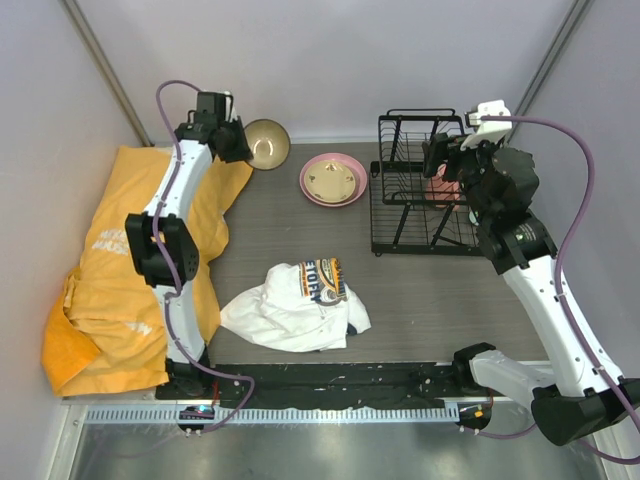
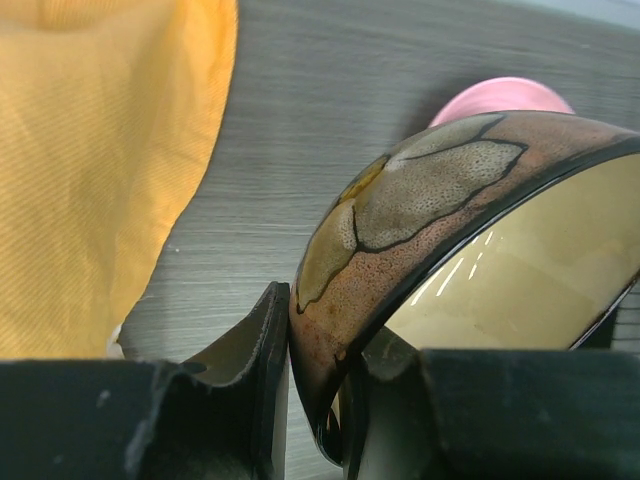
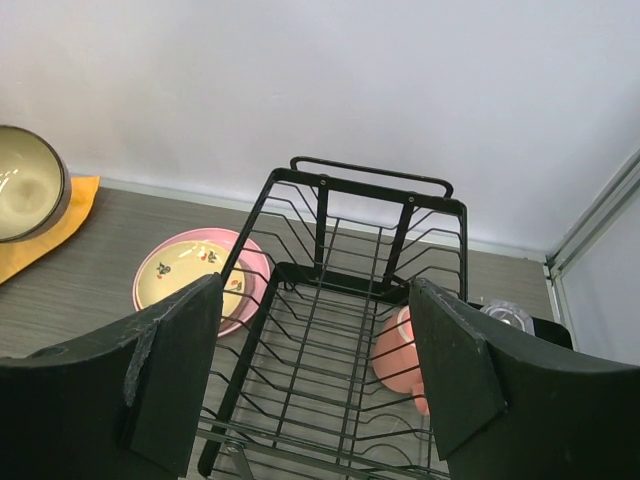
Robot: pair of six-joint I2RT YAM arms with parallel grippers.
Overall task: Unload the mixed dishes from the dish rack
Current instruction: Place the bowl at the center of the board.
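Grey woodgrain desk [image 1: 440, 290], near edge first: your white printed T-shirt [image 1: 300, 295] lies crumpled, no part of the job. Toward the far right corner, your right gripper [image 3: 315, 370] hovers wide open and empty over the dish rack [image 1: 415, 195], likely lining up on the pink mug [image 3: 400, 350]. Far left, your left gripper [image 2: 315, 400] pinches the tan bowl [image 2: 470, 250] by its rim beside the orange cloth [image 1: 110, 270], near the stacked plates [image 1: 333, 180].

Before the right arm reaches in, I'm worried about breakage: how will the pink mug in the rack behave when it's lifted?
The pink mug looks like glazed ceramic, so probably rigid, breakable and a bit slick. It lies tilted among the rack wires, so it may snag or roll as it comes free. The right gripper hovers open above it, not touching.
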